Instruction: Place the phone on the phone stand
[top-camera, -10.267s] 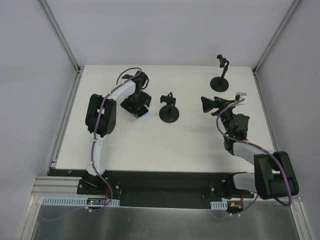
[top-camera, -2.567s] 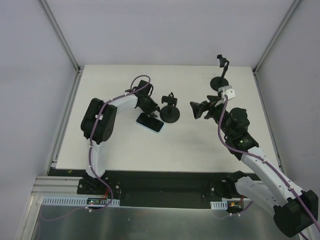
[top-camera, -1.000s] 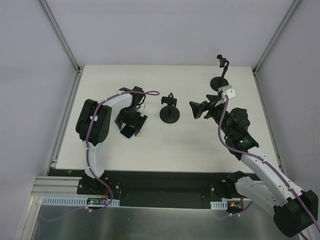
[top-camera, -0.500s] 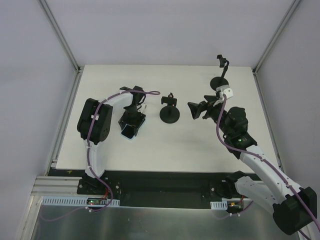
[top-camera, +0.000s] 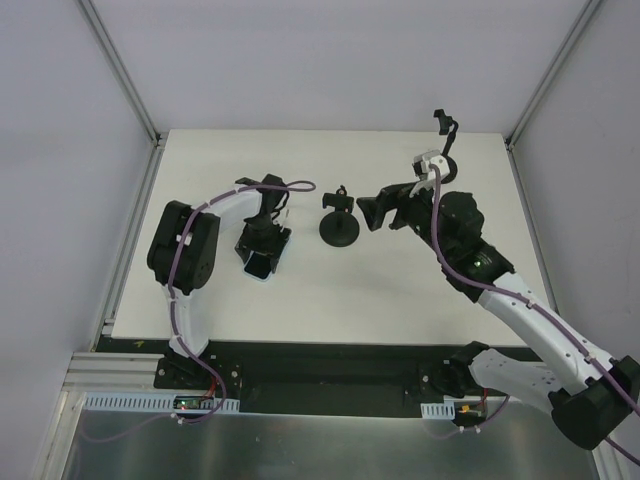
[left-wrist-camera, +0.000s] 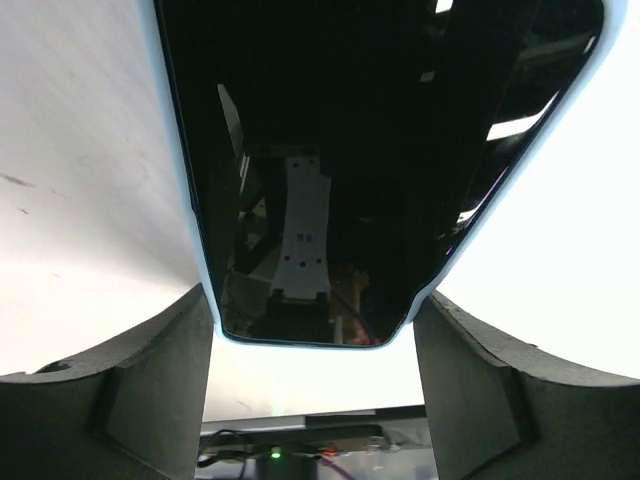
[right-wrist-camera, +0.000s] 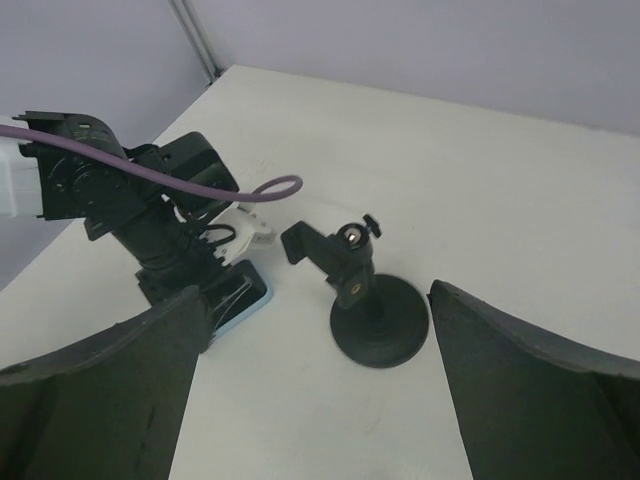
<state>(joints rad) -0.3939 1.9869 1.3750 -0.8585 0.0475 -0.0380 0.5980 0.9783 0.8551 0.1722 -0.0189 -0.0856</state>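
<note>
Left claw around phone, stand nearby

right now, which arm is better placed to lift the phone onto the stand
Left. The left jaws are closed on the phone's two side edges. The right jaws hang open by the stand, apart from the phone.

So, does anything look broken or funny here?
Nothing looks broken or spilled. The phone just lies flat on the table, gripped by the left claw, not on the stand yet.
</note>
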